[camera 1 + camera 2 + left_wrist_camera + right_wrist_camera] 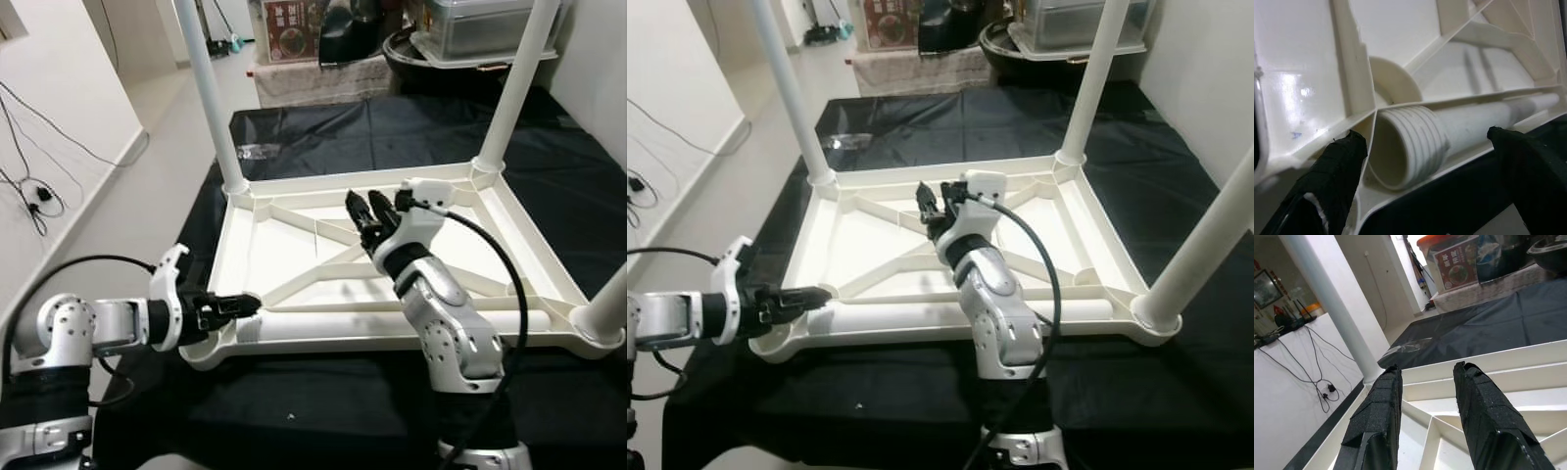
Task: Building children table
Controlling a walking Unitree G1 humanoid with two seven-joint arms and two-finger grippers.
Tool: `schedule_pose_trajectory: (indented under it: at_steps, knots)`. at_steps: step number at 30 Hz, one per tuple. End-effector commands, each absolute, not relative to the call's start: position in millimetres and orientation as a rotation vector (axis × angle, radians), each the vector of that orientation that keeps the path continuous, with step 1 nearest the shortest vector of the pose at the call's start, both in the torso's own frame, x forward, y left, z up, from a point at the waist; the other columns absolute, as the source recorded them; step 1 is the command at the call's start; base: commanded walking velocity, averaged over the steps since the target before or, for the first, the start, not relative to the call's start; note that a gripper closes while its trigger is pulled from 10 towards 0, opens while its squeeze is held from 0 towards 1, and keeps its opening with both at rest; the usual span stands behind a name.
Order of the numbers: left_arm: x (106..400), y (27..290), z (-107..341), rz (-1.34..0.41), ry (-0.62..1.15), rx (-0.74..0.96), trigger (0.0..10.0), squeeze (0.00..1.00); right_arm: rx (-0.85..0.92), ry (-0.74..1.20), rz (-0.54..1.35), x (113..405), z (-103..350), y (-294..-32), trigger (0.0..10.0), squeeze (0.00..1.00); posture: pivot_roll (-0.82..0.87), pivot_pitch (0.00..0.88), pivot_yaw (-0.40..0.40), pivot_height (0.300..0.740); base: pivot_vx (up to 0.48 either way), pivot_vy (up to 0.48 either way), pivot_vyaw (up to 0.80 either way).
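Observation:
A white plastic children's table (pixel 343 182) lies upside down on a black cloth. Three white legs stand upright in its corners: far left (pixel 209 88), far right (pixel 516 88) and near right (pixel 613 305). A fourth leg (pixel 323 326) lies loose along the near rim, its threaded end (pixel 1410 147) beside the near-left corner socket (pixel 1393 78). My left gripper (pixel 243 305) is at that corner, open, with a finger on each side of the threaded end and not touching it. My right gripper (pixel 370 208) hangs open above the table's middle, holding nothing.
The black cloth (pixel 549 147) covers a raised worktop under the table. A clear plastic bag (pixel 260 150) lies on it at the far left. Boxes and containers (pixel 470 29) stand along the far side. Cables (pixel 34 196) hang down the white wall to the left.

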State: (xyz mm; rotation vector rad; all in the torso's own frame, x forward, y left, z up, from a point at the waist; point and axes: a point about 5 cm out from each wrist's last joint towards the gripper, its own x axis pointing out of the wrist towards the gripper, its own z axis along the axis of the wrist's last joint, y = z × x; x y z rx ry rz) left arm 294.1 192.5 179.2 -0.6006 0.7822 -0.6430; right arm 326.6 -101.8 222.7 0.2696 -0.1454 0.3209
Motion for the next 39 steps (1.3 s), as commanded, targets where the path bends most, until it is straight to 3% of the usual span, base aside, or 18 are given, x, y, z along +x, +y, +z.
schedule_pose_trajectory:
  at_steps: [1, 21, 39]
  knots:
    - [296, 194, 200, -0.673, 0.710, -0.612, 10.0, 0.00, 0.273, -0.126, 0.346, 326, 217, -95, 10.0, 0.00, 0.09, 0.106, 0.071, 0.740, 0.000, 0.000, 0.00]
    - [286, 174, 181, -0.709, 0.817, -0.593, 10.0, 0.00, 0.275, -0.123, 0.341, 326, 216, -95, 10.0, 0.00, 0.09, 0.108, 0.078, 0.740, 0.000, 0.000, 0.00]
    - [290, 192, 191, -0.647, 0.790, -0.560, 10.0, 0.00, 0.274, -0.121, 0.343, 327, 215, -95, 10.0, 0.00, 0.09, 0.108, 0.072, 0.740, 0.000, 0.000, 0.00]
